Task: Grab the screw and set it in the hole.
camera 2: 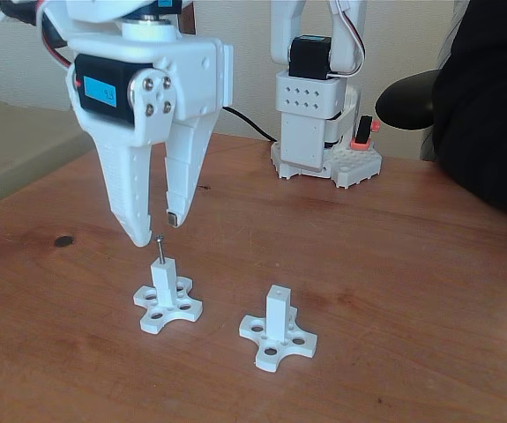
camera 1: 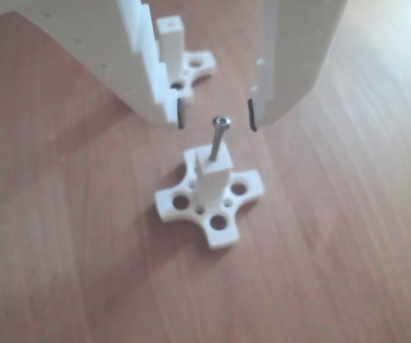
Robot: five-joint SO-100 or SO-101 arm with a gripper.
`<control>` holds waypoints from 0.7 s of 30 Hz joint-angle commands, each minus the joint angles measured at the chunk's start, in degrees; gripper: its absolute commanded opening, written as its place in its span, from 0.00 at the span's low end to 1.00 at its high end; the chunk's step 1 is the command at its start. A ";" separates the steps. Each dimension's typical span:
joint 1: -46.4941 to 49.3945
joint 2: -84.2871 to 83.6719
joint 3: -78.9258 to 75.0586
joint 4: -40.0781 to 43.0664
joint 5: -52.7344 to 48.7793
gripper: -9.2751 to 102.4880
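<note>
Fingers (camera 1: pixel 216 114) apart; silver screw (camera 1: pixel 218 139) upright.

Shiny metal screw (camera 1: pixel 219 138), matt white plastic post (camera 1: pixel 212 187), smooth wood-grain table (camera 1: pixel 348 257).

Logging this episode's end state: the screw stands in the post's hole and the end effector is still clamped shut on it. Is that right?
Not quite. The screw does stand upright in the hole of the white post, but the end effector is open, its fingertips spread on either side of the screw head with gaps showing. The other view shows this most clearly; the fixed view agrees.
</note>
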 commanded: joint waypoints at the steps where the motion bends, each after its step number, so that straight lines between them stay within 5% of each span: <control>1: -0.70 1.23 -4.92 0.09 0.26 0.19; 21: -0.88 -0.88 -5.01 -1.67 0.53 0.19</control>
